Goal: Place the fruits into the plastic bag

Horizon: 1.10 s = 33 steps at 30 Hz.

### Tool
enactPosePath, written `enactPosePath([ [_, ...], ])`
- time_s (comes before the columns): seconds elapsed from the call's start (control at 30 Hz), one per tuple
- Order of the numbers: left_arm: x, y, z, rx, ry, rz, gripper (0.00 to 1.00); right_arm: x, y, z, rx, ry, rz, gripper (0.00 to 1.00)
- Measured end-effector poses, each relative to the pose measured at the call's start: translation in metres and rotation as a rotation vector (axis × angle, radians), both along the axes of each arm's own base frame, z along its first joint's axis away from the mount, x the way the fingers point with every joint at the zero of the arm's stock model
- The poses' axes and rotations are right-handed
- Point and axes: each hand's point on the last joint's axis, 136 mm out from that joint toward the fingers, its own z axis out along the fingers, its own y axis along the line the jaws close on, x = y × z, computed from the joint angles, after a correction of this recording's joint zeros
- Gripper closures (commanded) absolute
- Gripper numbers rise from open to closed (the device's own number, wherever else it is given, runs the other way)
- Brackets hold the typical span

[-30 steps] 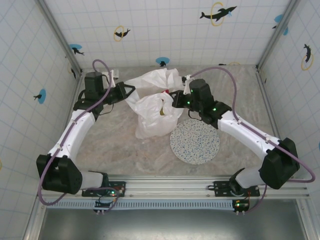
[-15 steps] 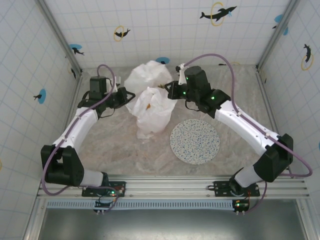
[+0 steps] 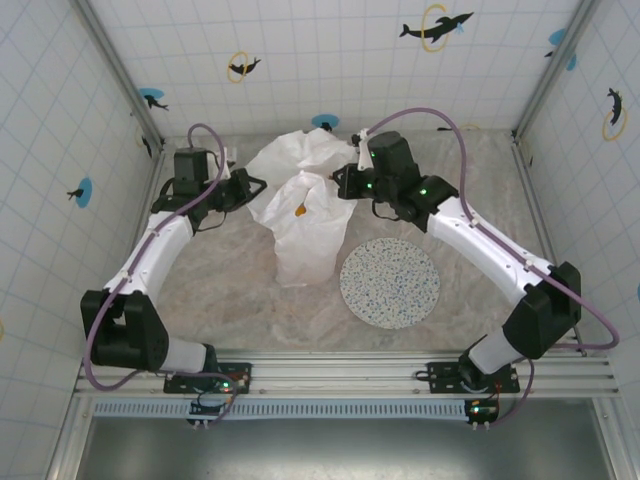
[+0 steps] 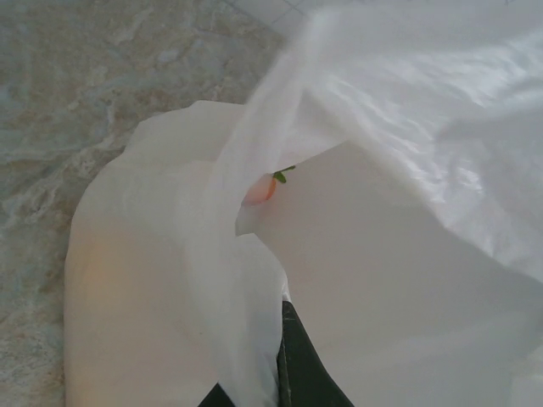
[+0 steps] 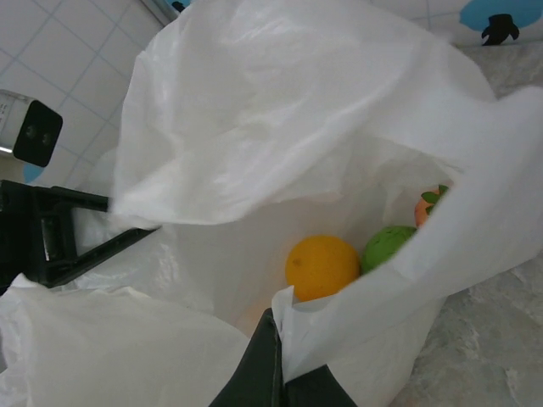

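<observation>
Beyond the plate [image 3: 390, 282] and to its left, the plastic bag [image 3: 305, 235] hangs strung between both arms. Its lower end is on or just above the table [image 3: 220, 290], close beside the plate's left rim; cannot tell which.

Left gripper [image 3: 257, 187], well left of the plate, is closed on a fold of the bag's rim. Its wrist view shows film draped over one dark finger [image 4: 290, 365]. Right gripper [image 3: 338, 184], past the plate's far rim, is likewise clamped on the opposite rim edge. The mouth is pulled apart between them.

Fruits: inside the bag. The right wrist view gives an orange [image 5: 322, 265], a green fruit [image 5: 386, 246] touching it, and a reddish-orange one with a leaf [image 5: 427, 208] behind. Others, if present, are hidden by film. No fruit lies on the plate.

Judgement: loading looks done or nearly so. The step in hand is carrying or settling the loaded bag.

To do it well:
- Hold both pinches firm, since thin glossy film slips easily.
- Move the two arms level and together. One side dropping tips the mouth and lets round fruit roll out.
- Avoid spreading wider, which could tear the film.
- Lower slowly beside the plate, not onto it, until the load bears on the table.
- Only then slacken a grip, one side at a time.
</observation>
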Motion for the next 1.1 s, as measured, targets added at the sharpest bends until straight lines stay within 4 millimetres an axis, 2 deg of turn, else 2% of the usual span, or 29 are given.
enactPosePath([
  [0.43, -0.009, -0.004, 0.033, -0.051, -0.075, -0.022, 1.0, -0.008, -0.004, 0.034, 0.02, -0.067, -0.004, 1.0],
  [0.53, -0.007, -0.005, 0.029, -0.051, -0.074, -0.022, 1.0, -0.006, -0.007, 0.032, 0.018, -0.066, -0.011, 1.0],
  [0.77, -0.007, -0.005, -0.004, -0.042, -0.007, -0.02, 1.0, 0.008, -0.028, 0.003, -0.014, -0.019, -0.063, 0.99],
  [0.87, -0.006, -0.004, -0.006, -0.04, -0.003, -0.017, 0.94, 0.01, -0.03, 0.004, -0.008, -0.022, -0.065, 0.84],
  [0.97, -0.005, -0.003, -0.005, -0.036, -0.008, -0.014, 0.77, 0.009, -0.028, 0.006, -0.007, -0.029, -0.052, 0.67],
  [1.1, -0.003, -0.001, 0.001, -0.023, -0.03, -0.006, 0.56, 0.01, -0.032, 0.01, -0.008, -0.045, -0.059, 0.52],
])
